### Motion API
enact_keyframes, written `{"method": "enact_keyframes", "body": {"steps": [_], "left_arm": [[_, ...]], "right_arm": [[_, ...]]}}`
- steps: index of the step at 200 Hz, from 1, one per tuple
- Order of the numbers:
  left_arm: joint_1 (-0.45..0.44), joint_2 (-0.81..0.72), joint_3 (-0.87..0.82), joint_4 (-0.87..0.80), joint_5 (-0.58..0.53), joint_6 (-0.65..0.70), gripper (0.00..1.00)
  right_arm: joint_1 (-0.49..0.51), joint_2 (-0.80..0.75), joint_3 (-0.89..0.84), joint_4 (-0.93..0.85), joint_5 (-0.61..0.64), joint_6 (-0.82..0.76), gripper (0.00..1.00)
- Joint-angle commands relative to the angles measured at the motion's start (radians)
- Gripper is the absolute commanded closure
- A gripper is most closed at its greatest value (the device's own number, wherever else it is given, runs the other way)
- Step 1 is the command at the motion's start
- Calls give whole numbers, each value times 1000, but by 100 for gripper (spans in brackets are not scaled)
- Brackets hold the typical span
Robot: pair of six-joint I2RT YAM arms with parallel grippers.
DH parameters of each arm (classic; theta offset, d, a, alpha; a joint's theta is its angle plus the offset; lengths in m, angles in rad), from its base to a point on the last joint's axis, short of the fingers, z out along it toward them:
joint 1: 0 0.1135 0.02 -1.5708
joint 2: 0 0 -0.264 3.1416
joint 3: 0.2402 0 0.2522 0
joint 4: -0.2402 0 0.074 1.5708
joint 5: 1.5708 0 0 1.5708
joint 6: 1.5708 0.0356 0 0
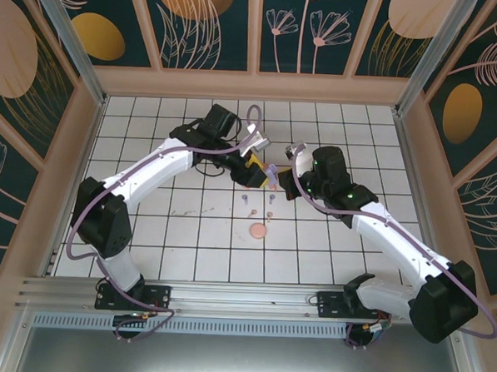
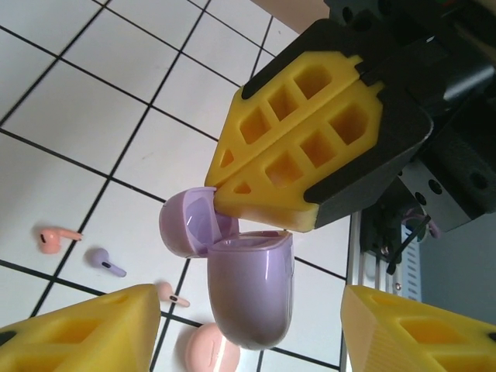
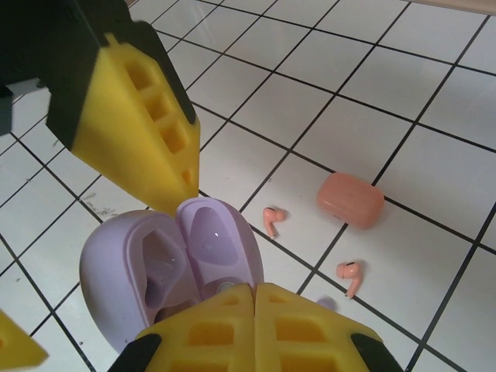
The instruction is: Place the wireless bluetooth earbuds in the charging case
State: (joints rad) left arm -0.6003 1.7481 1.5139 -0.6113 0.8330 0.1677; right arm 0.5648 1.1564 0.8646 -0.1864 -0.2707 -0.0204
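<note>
The right end effector [image 3: 254,293] is clenched. Its yellow pads [image 2: 302,124] are pressed flat together on the rim of the open lid [image 2: 190,225] of the lilac charging case [image 3: 147,271], pinching it there. The case appears lifted off the desk [image 3: 434,101], with its body below the lid and its hollows turned toward the right wrist camera.

The left end effector [image 2: 249,288] is released and spread wide, with one finger on each side of the case. The tip of one of its fingers [image 3: 139,116] comes right up to the case's rim, though whether it touches cannot be told.

Both arms reach in to meet over the middle of the white-tiled desk.

The earbuds lie loose on the tiles, nearer the arm bases than the case. They are a salmon-pink one [image 3: 271,221], a second pink one [image 3: 350,277] and two purple ones [image 2: 105,261], all apart from each other. A closed salmon-pink case [image 3: 350,200] sits near the pink buds.
</note>
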Motion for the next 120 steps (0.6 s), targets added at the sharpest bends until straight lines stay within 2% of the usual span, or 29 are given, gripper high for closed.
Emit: {"method": "enact_keyframes", "body": {"steps": [1, 38, 87, 120], "left_arm": [[8, 24, 44, -43, 65, 35, 38], [8, 43, 63, -62, 88, 46, 40], [8, 54, 70, -62, 114, 49, 50], [8, 57, 65, -66, 127, 52, 52]], "right_arm": [[7, -14, -3, 31, -31, -12, 100], [7, -14, 1, 36, -40, -9, 100], [7, -12, 3, 41, -42, -4, 100], [7, -8, 4, 45, -44, -1, 100]]}}
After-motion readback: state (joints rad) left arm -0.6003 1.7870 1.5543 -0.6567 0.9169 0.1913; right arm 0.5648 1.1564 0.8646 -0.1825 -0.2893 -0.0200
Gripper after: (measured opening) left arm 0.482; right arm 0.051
